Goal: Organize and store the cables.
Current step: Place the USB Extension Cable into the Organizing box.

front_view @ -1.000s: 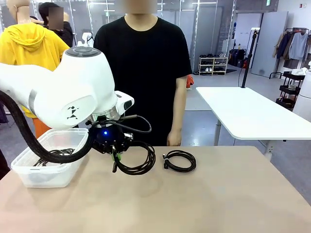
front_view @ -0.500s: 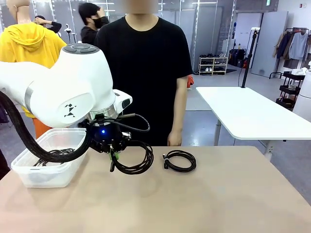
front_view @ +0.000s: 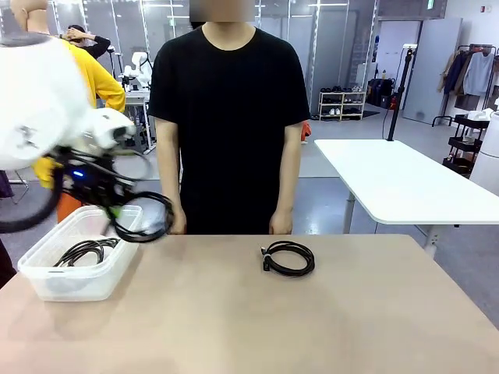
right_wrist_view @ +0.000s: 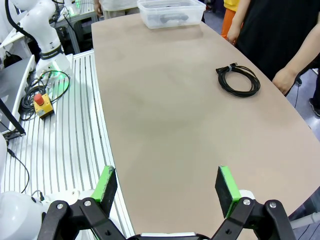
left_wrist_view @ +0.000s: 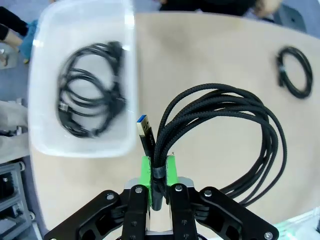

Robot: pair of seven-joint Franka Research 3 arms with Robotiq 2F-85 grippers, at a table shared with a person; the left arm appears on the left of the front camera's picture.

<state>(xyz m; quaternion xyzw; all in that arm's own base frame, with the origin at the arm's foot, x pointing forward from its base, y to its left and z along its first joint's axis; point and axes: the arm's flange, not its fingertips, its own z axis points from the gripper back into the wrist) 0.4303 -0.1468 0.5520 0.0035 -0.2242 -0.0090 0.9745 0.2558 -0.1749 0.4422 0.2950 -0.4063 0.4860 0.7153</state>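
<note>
My left gripper hangs above the right rim of the clear plastic bin, blurred by motion. It is shut on a black coiled cable, which dangles to its right. The left wrist view has the green pads clamped on this coil's bundled strands beside a blue-tipped plug; the gripper is over the table just off the bin. Coiled black cables lie in the bin. Another coiled cable rests mid-table. My right gripper is open and holds nothing, far from that coil.
A person in a black shirt stands at the far edge, hands hanging by the table. The bin sits at the table's left end. A red stop button and wires lie on the slatted base beside the table.
My left arm has swung left and up with the coiled cable, from mid-table to just over the bin's right rim. The coil on the table has not moved.
</note>
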